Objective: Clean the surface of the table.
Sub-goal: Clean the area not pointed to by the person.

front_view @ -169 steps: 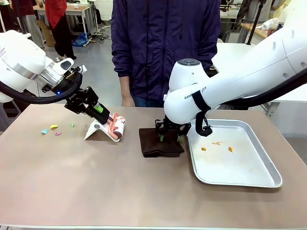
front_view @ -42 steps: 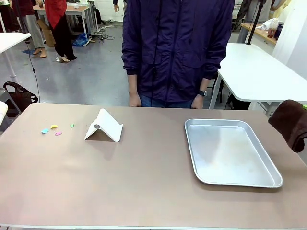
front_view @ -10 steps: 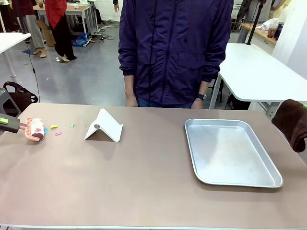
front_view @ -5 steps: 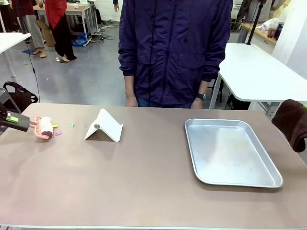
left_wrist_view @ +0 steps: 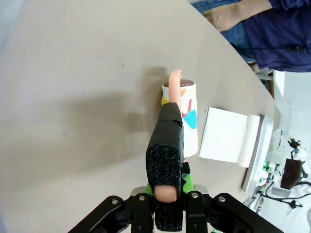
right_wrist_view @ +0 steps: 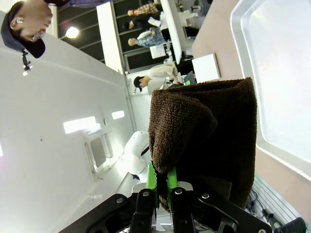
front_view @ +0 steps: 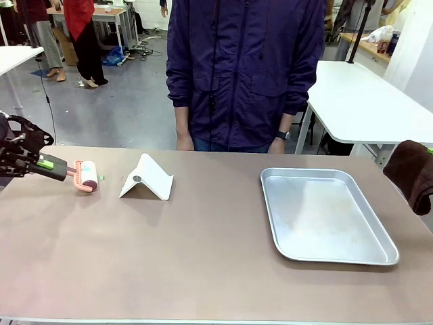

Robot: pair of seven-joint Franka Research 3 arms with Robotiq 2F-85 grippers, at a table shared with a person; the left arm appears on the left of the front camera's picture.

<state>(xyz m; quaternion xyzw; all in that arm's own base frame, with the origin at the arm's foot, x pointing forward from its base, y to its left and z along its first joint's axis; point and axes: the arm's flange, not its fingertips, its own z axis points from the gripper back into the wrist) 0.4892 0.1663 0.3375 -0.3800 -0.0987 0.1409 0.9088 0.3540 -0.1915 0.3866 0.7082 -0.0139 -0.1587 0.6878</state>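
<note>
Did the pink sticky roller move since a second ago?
Yes. The lint roller went right along the table, closer to the white stand.

Large rectangular brownish-taupe table: top was smooth and matt. Rectangular silver metal tray: was smooth, with a dull sheen. Dark brown cloth: was rough looped terry. Pink-handled lint roller: handle was smooth plastic, roll white and papery.

The brownish table carries a white folded stand, which sits tent-shaped on the top. Well to the right of the stand, a silver tray lies flat. Just left of the stand, a tiny green scrap lies beside a lint roller, whose roll sits low at the surface.
</note>
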